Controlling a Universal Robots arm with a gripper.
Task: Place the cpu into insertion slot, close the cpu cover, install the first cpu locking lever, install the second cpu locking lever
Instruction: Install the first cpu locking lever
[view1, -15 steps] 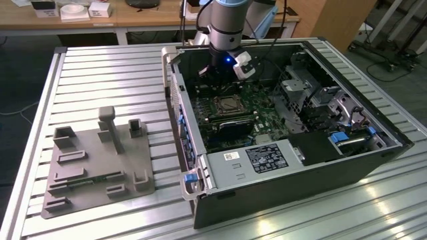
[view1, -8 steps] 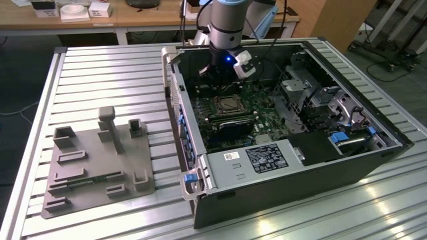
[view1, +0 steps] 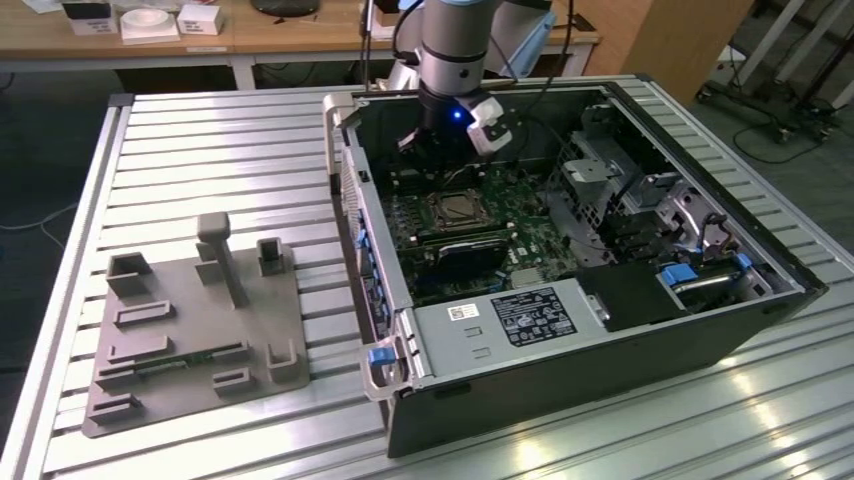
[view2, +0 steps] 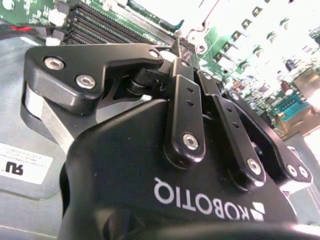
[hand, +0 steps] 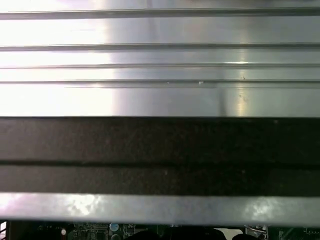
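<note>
Currently, the end effector (view2: 179, 46), fingers pressed together, is seen near the insertion slot (view1: 458, 208); any descent is best kept slow and square to the motherboard (view1: 527, 215).

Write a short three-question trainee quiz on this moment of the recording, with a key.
1. True or false: the hand is outside the computer case.
2. What lies on the table to the exterior view's left of the case? A) a grey fixture B) a keyboard C) a second arm
3. Fill in: inside the case, the hand hangs above the green ___.

Key
1. False: it is inside the open case.
2. A.
3. motherboard; in the exterior view the insertion slot sits nearer the camera than the hand.
</note>
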